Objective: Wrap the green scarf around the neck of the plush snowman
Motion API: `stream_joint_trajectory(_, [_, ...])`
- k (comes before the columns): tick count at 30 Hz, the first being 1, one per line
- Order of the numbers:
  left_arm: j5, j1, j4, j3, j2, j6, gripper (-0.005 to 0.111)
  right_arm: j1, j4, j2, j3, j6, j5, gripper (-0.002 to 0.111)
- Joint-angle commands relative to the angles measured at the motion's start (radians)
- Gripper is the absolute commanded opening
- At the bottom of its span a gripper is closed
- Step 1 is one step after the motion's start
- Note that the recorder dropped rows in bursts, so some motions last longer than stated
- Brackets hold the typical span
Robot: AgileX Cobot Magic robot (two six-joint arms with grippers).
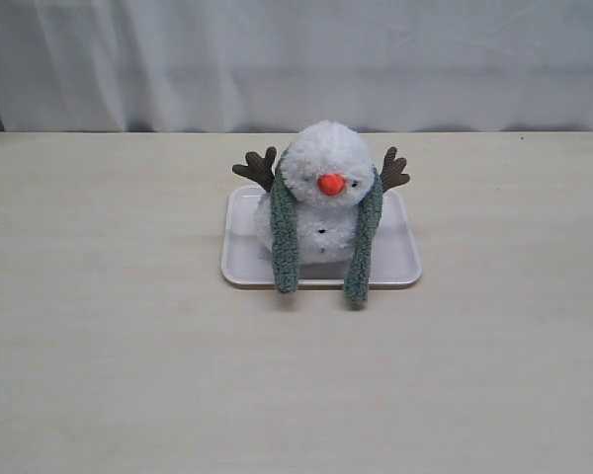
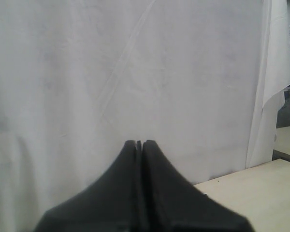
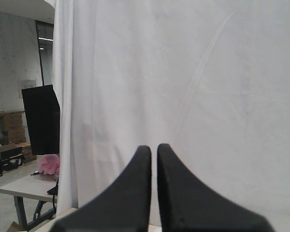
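Note:
The plush snowman (image 1: 327,158) sits upright on a white tray (image 1: 239,259) in the middle of the table, facing the exterior camera, with its brown twig arms out to both sides. The green scarf (image 1: 285,242) runs behind its head at the neck. Both scarf ends hang down the front past the tray's near rim, one on each side of the orange nose. Neither gripper shows in the exterior view. My left gripper (image 2: 139,143) is shut with nothing in it and points at a white curtain. My right gripper (image 3: 154,147) has its fingers nearly touching, a thin slit between them, holding nothing.
A white curtain (image 1: 296,59) hangs along the table's far edge. The pale wooden table (image 1: 109,346) spreads around the tray. Past the curtain's edge, the right wrist view shows a black screen (image 3: 40,118) and a pink object (image 3: 49,163) on another table.

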Motion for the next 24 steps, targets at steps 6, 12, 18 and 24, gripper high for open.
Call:
stream_joint_trajectory(6, [0.003, 0.002, -0.011, 0.002, -0.014, -0.006, 0.000, 0.002, 0.002, -0.003, 0.006, 0.003, 0.007, 0.004])
stream_joint_trajectory(12, [0.000, 0.002, -0.011, 0.002, -0.013, 0.038, 0.000, 0.002, 0.002, -0.003, 0.006, 0.003, 0.007, 0.004])
stream_joint_trajectory(18, [-0.006, 0.002, -0.011, 0.002, -0.013, 0.085, 0.000, 0.002, 0.002, -0.003, 0.006, 0.003, 0.007, 0.004])
stream_joint_trajectory(24, [0.005, 0.002, 0.462, -0.002, -0.035, -0.302, 0.000, 0.002, 0.002, -0.003, 0.006, 0.003, 0.007, 0.004])
